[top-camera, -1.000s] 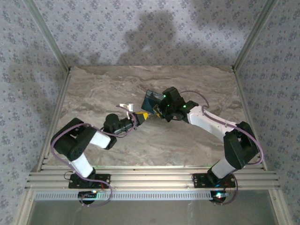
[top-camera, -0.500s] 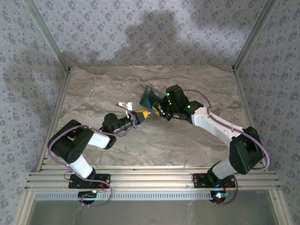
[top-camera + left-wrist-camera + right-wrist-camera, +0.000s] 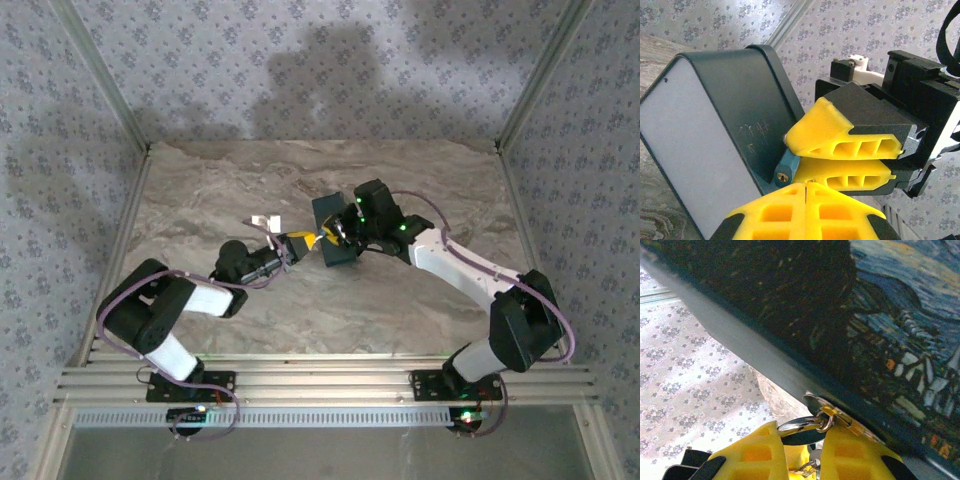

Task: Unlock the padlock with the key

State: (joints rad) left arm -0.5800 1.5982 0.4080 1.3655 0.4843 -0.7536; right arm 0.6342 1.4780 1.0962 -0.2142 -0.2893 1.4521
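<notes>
Overhead, the chunky dark-blue swirl-print box (image 3: 338, 255) has rolled dark side up over the tabletop (image 3: 200, 200). Left wrist: the left tool (image 3: 805, 187) is clenched flat, contents unclear. Right wrist: the right tool (image 3: 802, 434) pinches the small padlock, so I judge the box merely swung, still locked.

Near the middle of the table (image 3: 200, 190) is the box (image 3: 330, 213), tilted, held up by its padlock. The left gripper (image 3: 304, 242) reaches in from the left and the right gripper (image 3: 324, 237) from the right, their fingertips close together at the box's left side. On the right wrist camera, the padlock's shackle (image 3: 801, 424) hangs below the box's edge, between that gripper's fingers (image 3: 757, 455).
</notes>
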